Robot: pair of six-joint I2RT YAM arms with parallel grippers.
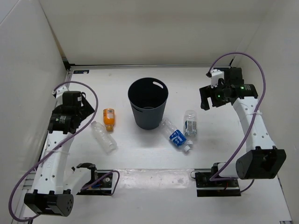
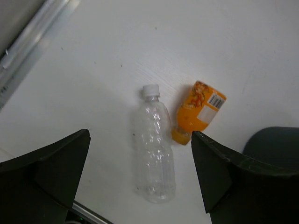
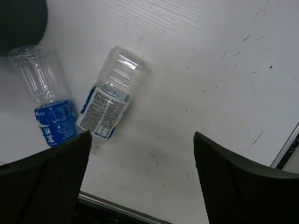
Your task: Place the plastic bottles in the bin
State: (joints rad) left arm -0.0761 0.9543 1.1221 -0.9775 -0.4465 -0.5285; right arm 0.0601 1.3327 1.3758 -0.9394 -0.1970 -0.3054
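Left claw (image 2: 139,140) and right claw (image 3: 142,136), both released and empty, hung above the desk (image 1: 140,156). Clear bottle (image 2: 153,154) and orange bottle (image 2: 198,112) lay left of the bin (image 1: 148,103), blue-label bottle (image 3: 46,107) and green-label bottle (image 3: 110,100) right of it. Risk: an off-centre pinch could roll these round bottles away.

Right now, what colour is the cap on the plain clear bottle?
White cap, clearest in the left wrist view.
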